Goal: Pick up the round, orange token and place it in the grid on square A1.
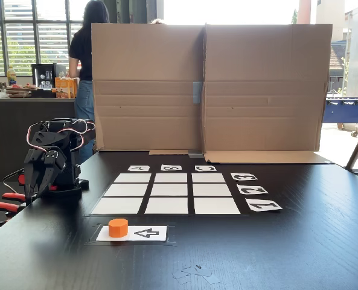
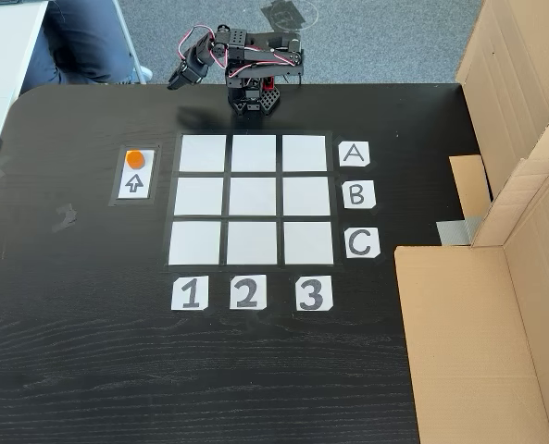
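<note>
The token (image 1: 118,227) (image 2: 136,158) sits on the arrow card (image 1: 143,233) (image 2: 134,176) beside the grid (image 1: 166,193) (image 2: 253,200), apart from square A1 (image 2: 204,154), while the gripper (image 1: 37,184) (image 2: 176,83) hangs folded at the desk (image 1: 299,254) (image 2: 70,351) edge, fingers shut.

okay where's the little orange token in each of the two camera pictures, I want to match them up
In a fixed view, the one facing the cardboard: the orange token sits low and left of centre, on the left end of the arrow card, in front of the grid.
In a fixed view, the one looking down: the token is upper left, on the card's top end, left of the grid.
Shared landmark: the arrow card.
</note>
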Controlling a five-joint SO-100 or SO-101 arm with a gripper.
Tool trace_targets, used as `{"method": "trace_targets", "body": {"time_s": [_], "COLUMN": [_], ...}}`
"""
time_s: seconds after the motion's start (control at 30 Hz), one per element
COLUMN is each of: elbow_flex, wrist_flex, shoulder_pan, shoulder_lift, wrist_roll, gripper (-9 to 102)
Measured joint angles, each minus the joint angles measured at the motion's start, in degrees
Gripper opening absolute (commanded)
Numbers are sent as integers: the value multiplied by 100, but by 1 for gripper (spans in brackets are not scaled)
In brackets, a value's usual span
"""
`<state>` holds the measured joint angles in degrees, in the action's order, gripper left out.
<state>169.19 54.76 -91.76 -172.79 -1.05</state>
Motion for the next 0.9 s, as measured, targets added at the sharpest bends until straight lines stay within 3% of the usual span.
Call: {"method": "trace_targets", "body": {"time_s": [0.57,0.9], "elbow_flex": [-2030,-3727], "wrist_flex": [360,809], "shoulder_pan": [-44,-44], "shoulder_lift": [2197,3973], "wrist_roll": [0,0], "gripper": [8,17]}}
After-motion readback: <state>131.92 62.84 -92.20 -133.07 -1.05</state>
